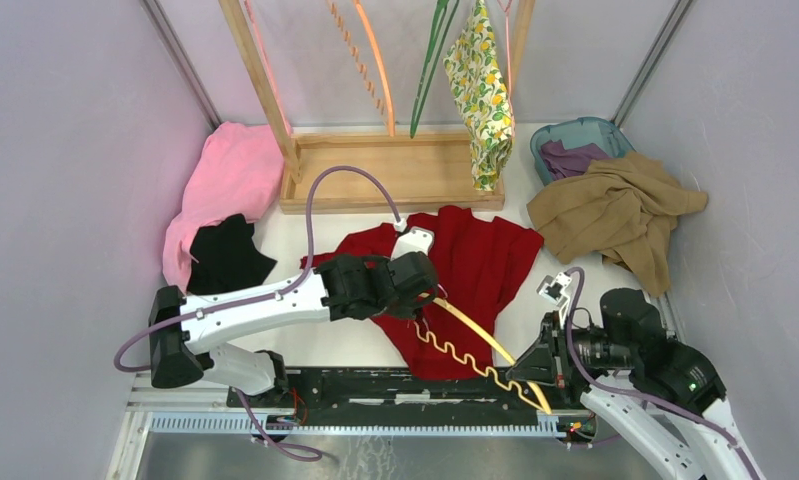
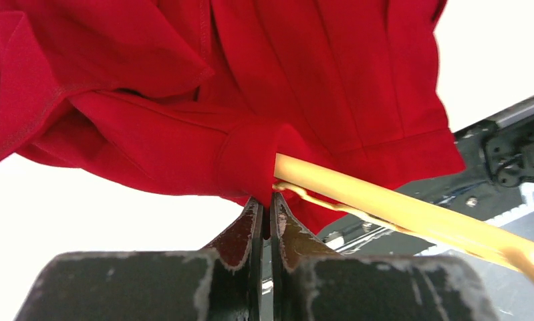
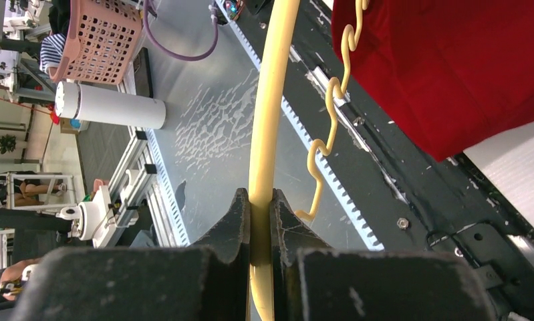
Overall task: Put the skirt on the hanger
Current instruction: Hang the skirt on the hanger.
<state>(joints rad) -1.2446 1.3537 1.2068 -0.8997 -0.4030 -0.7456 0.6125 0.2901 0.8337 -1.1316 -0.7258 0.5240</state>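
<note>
The small cream skirt printed with yellow lemons and green leaves (image 1: 480, 100) hangs at the right end of the wooden rack (image 1: 390, 170), draped down from the thin pink wire hanger (image 1: 507, 45). How well it sits on the wire cannot be told, since the top of the hanger is cut off.

The skirt looks light, soft and limp. It will likely fold and slide under a loose pinch, so the waistband edge is the best place to take it. The pink hanger is probably springy and free to swing, so its lower wire wants steadying.

Neither arm is free. The left end effector (image 2: 269, 200) is pinched together on a fold of the plain red sleeved garment (image 1: 475, 260) spread on the tabletop (image 1: 565, 255). The right end effector (image 3: 260, 200) is clamped on the arm of the orange-yellow plastic hanger (image 1: 475, 335).

A green hanger (image 1: 430, 70) hangs just beside the skirt and the rack's right post stands close behind it. A crumpled tan garment (image 1: 615, 215) and a blue-grey basket (image 1: 565, 128) lie below.
</note>
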